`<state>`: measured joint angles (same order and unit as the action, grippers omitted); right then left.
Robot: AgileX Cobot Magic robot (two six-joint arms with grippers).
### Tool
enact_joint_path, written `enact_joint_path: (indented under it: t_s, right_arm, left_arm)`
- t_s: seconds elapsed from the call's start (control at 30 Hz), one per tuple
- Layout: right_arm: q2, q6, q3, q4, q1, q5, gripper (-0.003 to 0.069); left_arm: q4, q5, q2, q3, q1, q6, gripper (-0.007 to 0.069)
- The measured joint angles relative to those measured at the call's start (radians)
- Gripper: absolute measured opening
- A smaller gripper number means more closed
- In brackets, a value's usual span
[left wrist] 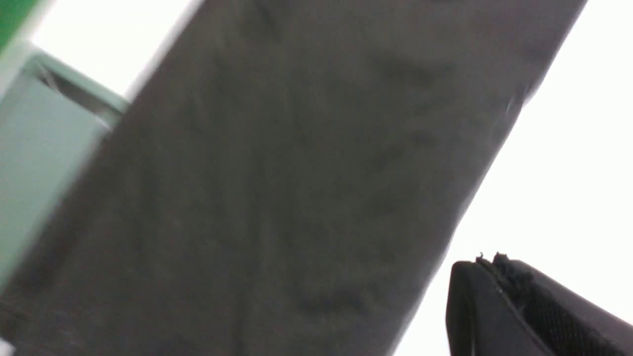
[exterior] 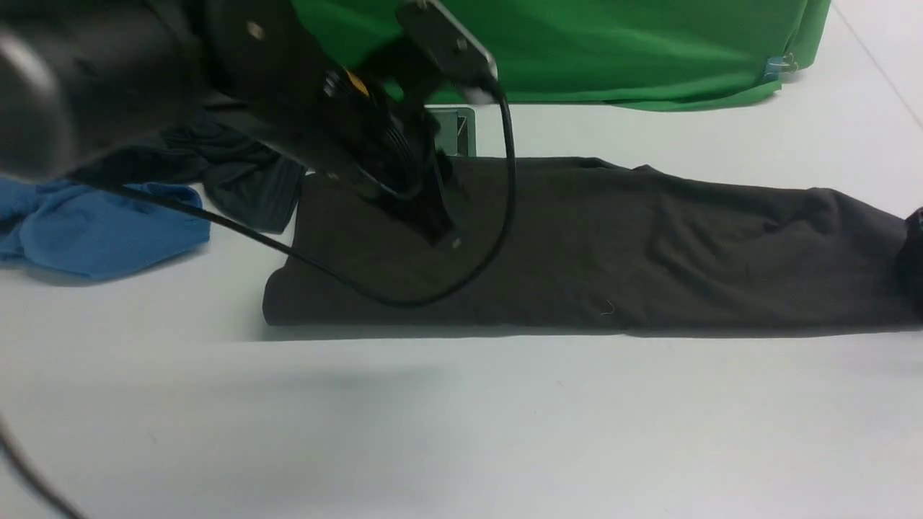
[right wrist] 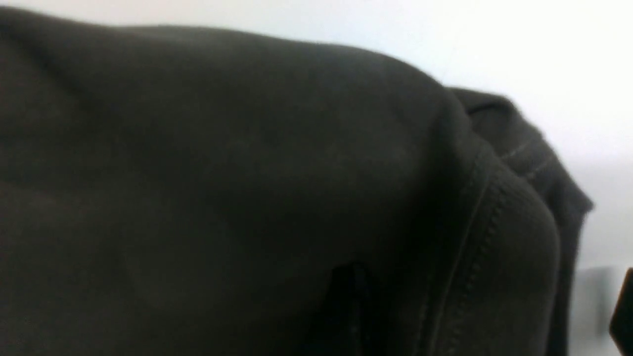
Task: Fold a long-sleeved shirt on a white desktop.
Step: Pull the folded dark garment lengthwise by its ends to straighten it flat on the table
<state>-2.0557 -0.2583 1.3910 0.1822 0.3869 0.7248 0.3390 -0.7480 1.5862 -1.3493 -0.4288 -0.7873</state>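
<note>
Currently, the long-sleeved shirt [exterior: 577,245] is lying folded into a band across the white desktop [exterior: 461,418], the left gripper [exterior: 443,238] closed over it, the right gripper [exterior: 914,256], open, at its end; snagging cloth probably risks undoing folds.

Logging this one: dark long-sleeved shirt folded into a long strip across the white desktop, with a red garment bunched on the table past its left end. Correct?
One detail is off: the bunched garment is blue, not red, as the front view shows. The rest stands: the long-sleeved shirt lies in a long strip across the white desktop, with that garment past its left end.
</note>
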Motion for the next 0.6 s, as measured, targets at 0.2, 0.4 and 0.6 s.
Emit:
enact_joint_path:
  t_s: [0.2,0.4,0.6]
  right_arm:
    - [-0.020,-0.013,0.006,0.040,0.000,-0.022,0.0613]
    - [-0.040,-0.104,0.020,0.127,-0.020,-0.022,0.0318]
    - [-0.021,-0.095,0.018,0.115,-0.041,-0.004,0.0097]
  left_arm:
    - [0.011,0.012,-0.168,0.001,0.000,-0.002,0.0017]
    - [0.024,0.071,-0.345,0.090,0.000,0.003,0.0017]
    - [0.024,0.145,-0.508,0.258,0.000,0.030,0.0017]
